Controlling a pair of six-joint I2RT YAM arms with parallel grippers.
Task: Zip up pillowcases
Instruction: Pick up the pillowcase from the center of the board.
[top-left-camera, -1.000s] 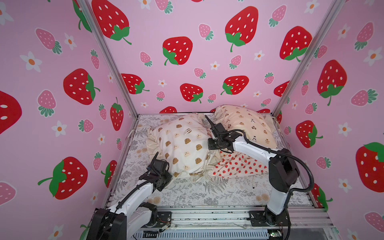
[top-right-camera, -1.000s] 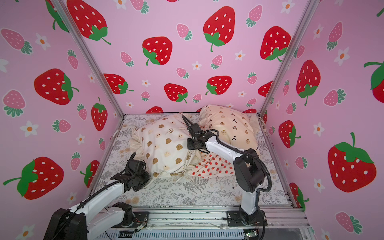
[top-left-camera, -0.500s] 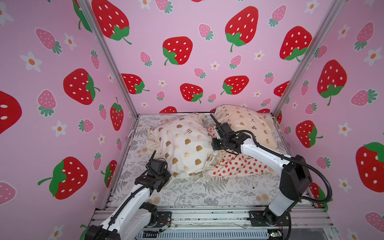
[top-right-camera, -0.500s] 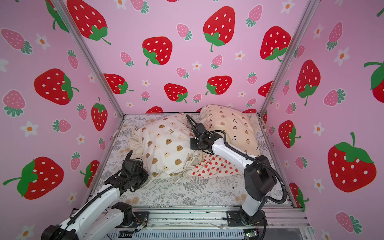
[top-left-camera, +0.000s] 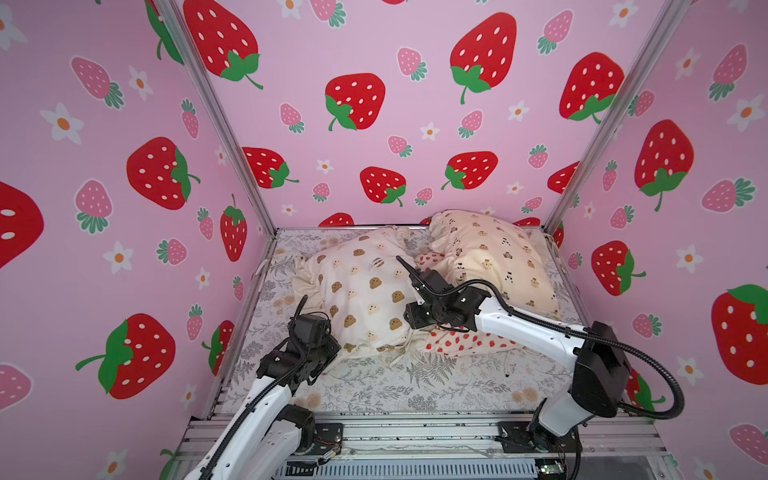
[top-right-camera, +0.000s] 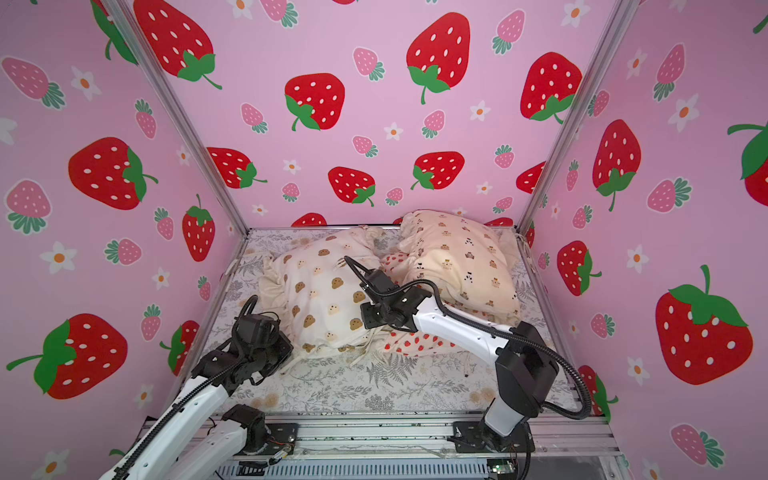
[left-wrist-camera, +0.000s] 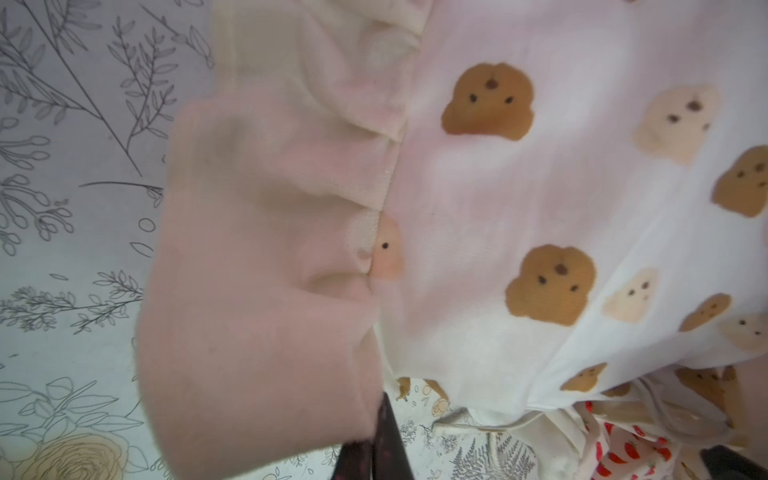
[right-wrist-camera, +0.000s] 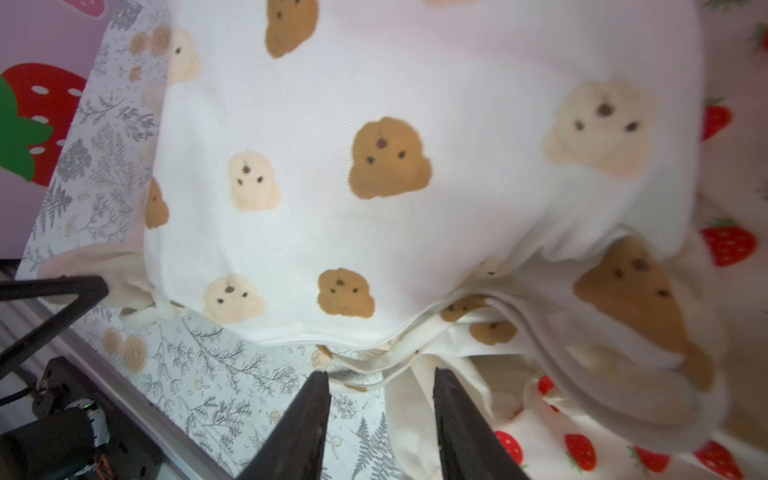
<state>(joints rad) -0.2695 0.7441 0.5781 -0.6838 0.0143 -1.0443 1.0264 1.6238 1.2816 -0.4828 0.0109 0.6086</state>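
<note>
White bear-print pillowcase (top-left-camera: 365, 291) lies centre-left on the fern-print sheet (top-left-camera: 395, 382), left gripper (left-wrist-camera: 376, 449) pinched together on its corner frill, right gripper (right-wrist-camera: 380, 419) jaws apart near its rumpled front edge, strawberry pillowcase (top-left-camera: 465, 343) alongside, partly under the tiny-bear pillowcase (top-left-camera: 494, 257).

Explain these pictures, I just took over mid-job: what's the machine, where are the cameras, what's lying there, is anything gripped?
Two white robot arms with two-finger grippers work in a strawberry-walled booth. Both top views look down from one overhead camera; each wrist view rides on an arm. On the fern-print sheet lie the bear pillowcase, the cream pillowcase, and the strawberry pillowcase partly under it. The left gripper is shut, apparently pinching the bear pillowcase's frill. The right gripper is open near that cover's front edge, holding nothing.
</note>
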